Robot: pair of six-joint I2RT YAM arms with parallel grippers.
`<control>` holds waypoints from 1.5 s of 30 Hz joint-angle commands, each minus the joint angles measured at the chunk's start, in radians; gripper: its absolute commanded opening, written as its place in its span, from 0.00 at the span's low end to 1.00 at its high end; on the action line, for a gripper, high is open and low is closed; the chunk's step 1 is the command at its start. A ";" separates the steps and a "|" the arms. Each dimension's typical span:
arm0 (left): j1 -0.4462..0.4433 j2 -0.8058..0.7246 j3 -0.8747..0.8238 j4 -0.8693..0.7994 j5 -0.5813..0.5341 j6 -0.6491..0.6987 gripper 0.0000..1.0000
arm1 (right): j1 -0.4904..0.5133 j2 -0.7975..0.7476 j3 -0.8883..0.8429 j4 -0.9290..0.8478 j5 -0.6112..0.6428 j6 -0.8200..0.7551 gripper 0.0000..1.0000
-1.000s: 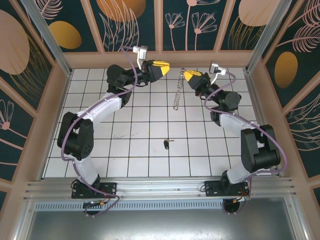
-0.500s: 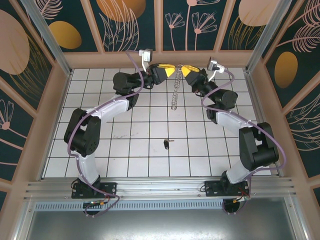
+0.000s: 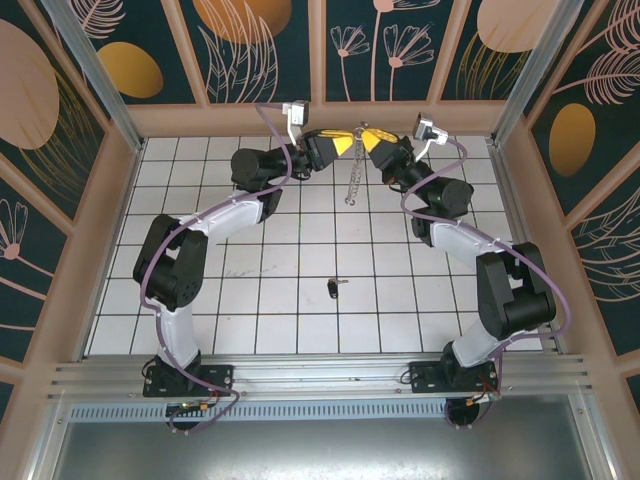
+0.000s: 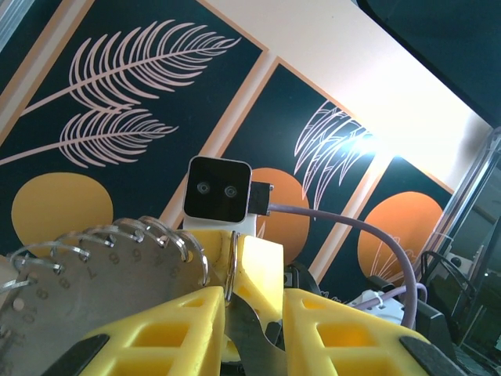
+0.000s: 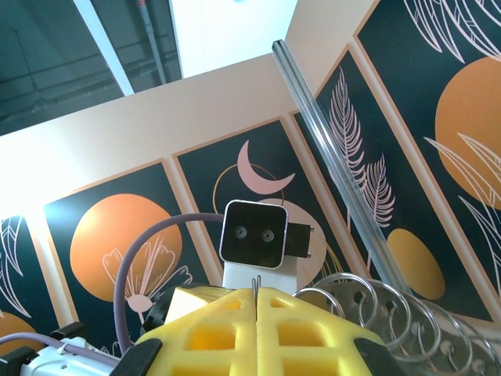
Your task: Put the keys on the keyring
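White tiles [image 3: 280, 230] cover the table, inside walls [image 3: 240, 40] painted dark with orange discs and pale leaves. At the far middle of that floor, seen from above, the two pincers meet tip to tip. The left gripper [image 3: 347, 140] reaches in from 9 o'clock and the right gripper [image 3: 367, 135] from 3 o'clock, their yellow tips almost touching.

The right gripper is clenched. In its wrist view the two yellow fingers [image 5: 313, 317] press flat together and a thin wire [image 5: 255, 286] stands up out of the seam, so it grips the keyring [image 3: 351, 178]. A row of silver coils [image 5: 376, 309] curls away at 4 o'clock from that seam.

The left gripper's jaws stand a narrow way apart. In its wrist view a wire loop [image 4: 232, 270] rises from the gap and a grey metal piece sits between the fingers [image 4: 188, 305], but I cannot tell whether they pinch it. Numbered silver rings [image 4: 102, 251] arch at 10 o'clock from the gap.

From the meeting tips the keyring hangs as a slim chain toward 6 o'clock, over the tiles. Farther out, also at 6 o'clock and well apart from both pincers, the key [image 3: 333, 288] with its black head lies flat on a tile near the middle of the table.
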 commanded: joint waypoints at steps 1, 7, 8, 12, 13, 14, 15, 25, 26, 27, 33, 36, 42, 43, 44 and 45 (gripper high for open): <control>-0.007 0.012 0.038 0.052 -0.009 -0.011 0.26 | 0.009 0.007 0.032 0.153 0.010 0.013 0.00; -0.009 0.018 0.050 0.045 -0.014 -0.007 0.28 | 0.010 0.008 0.030 0.153 0.004 0.016 0.00; -0.008 0.021 0.052 0.044 -0.015 -0.008 0.29 | 0.010 0.009 0.031 0.154 0.003 0.016 0.00; -0.009 0.027 0.057 0.043 -0.017 -0.008 0.30 | 0.013 0.014 0.033 0.153 -0.004 0.019 0.00; -0.009 0.028 0.059 0.042 -0.018 -0.008 0.30 | 0.016 0.016 0.033 0.154 -0.005 0.019 0.00; -0.009 0.030 0.061 0.041 -0.018 -0.007 0.31 | 0.015 0.018 0.033 0.153 -0.007 0.019 0.00; -0.009 0.031 0.061 0.038 -0.019 -0.005 0.32 | 0.017 0.019 0.034 0.153 -0.007 0.019 0.00; -0.009 0.037 0.064 0.011 -0.028 0.022 0.32 | 0.019 0.018 0.029 0.150 -0.013 0.019 0.00; -0.009 0.036 0.064 0.010 -0.028 0.023 0.30 | 0.019 0.018 0.027 0.150 -0.013 0.019 0.00; -0.009 0.035 0.063 0.010 -0.027 0.023 0.29 | 0.020 0.018 0.026 0.151 -0.013 0.019 0.00; -0.009 0.031 0.054 0.007 -0.022 0.030 0.19 | 0.018 0.021 0.025 0.149 -0.010 0.019 0.00; -0.009 0.031 0.055 -0.001 -0.016 0.034 0.19 | 0.018 0.026 0.027 0.149 -0.015 0.024 0.00; -0.009 0.036 0.067 -0.013 -0.007 0.040 0.17 | 0.018 0.029 0.024 0.149 -0.018 0.024 0.00; -0.010 0.039 0.069 -0.013 -0.006 0.040 0.15 | 0.018 0.028 0.023 0.148 -0.019 0.024 0.00; -0.010 0.039 0.070 -0.016 -0.005 0.041 0.13 | 0.018 0.030 0.024 0.148 -0.019 0.026 0.00; -0.010 0.041 0.071 -0.016 -0.002 0.041 0.11 | 0.018 0.030 0.024 0.149 -0.019 0.025 0.00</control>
